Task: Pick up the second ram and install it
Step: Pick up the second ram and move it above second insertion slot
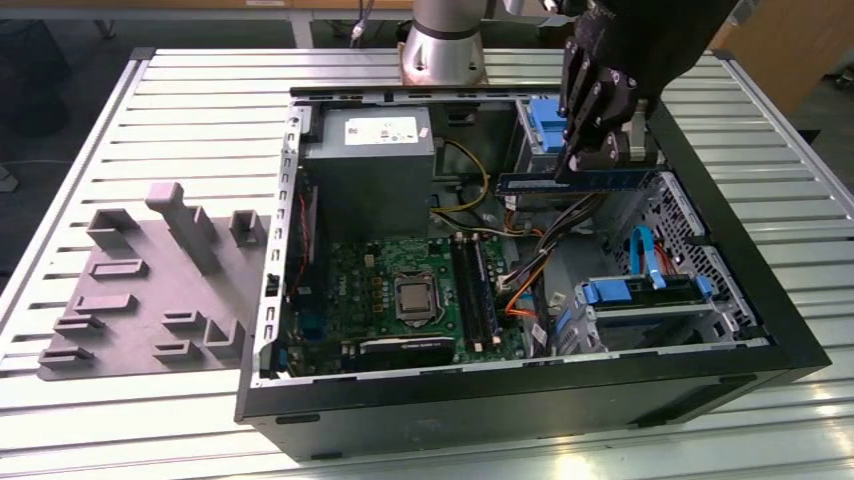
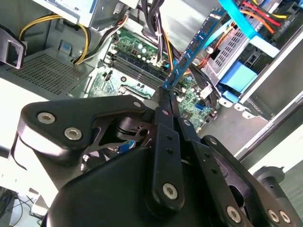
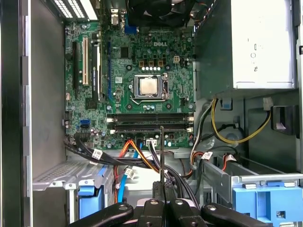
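The tool [image 1: 589, 165] is closed on the ram [image 1: 547, 183] and holds it level over the open case [image 1: 507, 400], apart from the slots [image 1: 470, 280].

Case [image 1: 507, 405] on table [image 1: 200, 100], tray [image 1: 134, 290] to the exterior view's left

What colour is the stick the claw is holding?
The second ram is dark blue with darker chips, clearest in the second wrist view.

Ends of second ram [image 2: 193, 45] outside gripper [image 2: 165, 93]
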Action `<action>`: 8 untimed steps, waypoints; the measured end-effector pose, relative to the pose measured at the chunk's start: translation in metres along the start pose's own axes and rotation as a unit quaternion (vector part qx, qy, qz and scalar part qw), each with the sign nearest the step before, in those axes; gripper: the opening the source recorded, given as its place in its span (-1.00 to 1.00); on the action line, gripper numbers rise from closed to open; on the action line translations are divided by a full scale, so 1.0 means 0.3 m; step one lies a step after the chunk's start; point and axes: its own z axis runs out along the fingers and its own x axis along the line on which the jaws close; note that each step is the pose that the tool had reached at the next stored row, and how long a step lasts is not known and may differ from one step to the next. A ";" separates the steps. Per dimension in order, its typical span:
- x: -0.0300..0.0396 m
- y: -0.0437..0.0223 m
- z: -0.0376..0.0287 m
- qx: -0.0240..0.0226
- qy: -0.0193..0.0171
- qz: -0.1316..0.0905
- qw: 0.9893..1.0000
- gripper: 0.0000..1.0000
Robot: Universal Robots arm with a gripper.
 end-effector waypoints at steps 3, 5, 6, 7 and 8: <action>0.000 0.010 0.000 0.000 0.000 0.000 1.000 -0.76; 0.000 0.016 0.000 0.000 0.000 0.000 1.000 -0.76; 0.001 0.018 0.000 0.000 0.000 0.000 1.000 -0.76; 0.001 0.021 0.000 0.000 0.000 0.000 1.000 -0.76; 0.001 0.024 0.000 0.000 0.000 0.000 1.000 -0.76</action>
